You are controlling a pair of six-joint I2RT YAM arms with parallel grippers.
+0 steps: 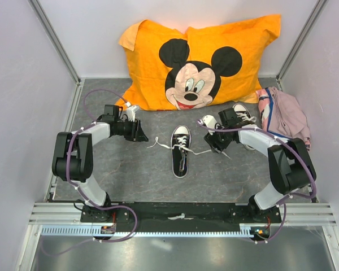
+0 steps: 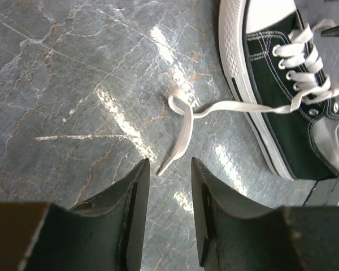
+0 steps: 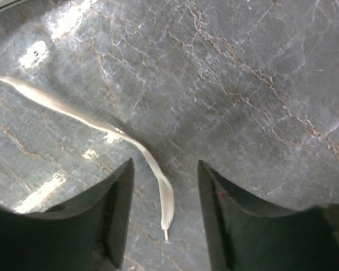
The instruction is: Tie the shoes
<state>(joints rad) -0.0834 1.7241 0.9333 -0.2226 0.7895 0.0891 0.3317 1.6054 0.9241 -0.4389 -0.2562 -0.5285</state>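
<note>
Both tools are released, nothing gripped: the left tool (image 2: 169, 165) hangs with the left lace (image 2: 183, 127) tip just off its fingers, and the right tool (image 3: 165, 164) straddles the right lace (image 3: 73, 113) end, flat on the bench (image 1: 130, 169). One black sneaker (image 1: 181, 151) sits mid-bench, laces loose. Its partner (image 1: 244, 111) is tucked behind the right arm.

One shoe (image 1: 181, 152) lies mid-counter (image 1: 124, 175), toe toward the far edge. Its laces trail out to either side. The left lace (image 2: 185, 132) ends just ahead of the left tool (image 2: 169, 164). The right lace (image 3: 165, 197) ends on the counter between the fingers of the right tool (image 3: 165, 164). The second shoe (image 1: 209, 121) lies farther back and right, partly under the right arm. A pillow (image 1: 198, 62) lies along the far edge, and a cloth (image 1: 285, 116) at the right edge.
</note>
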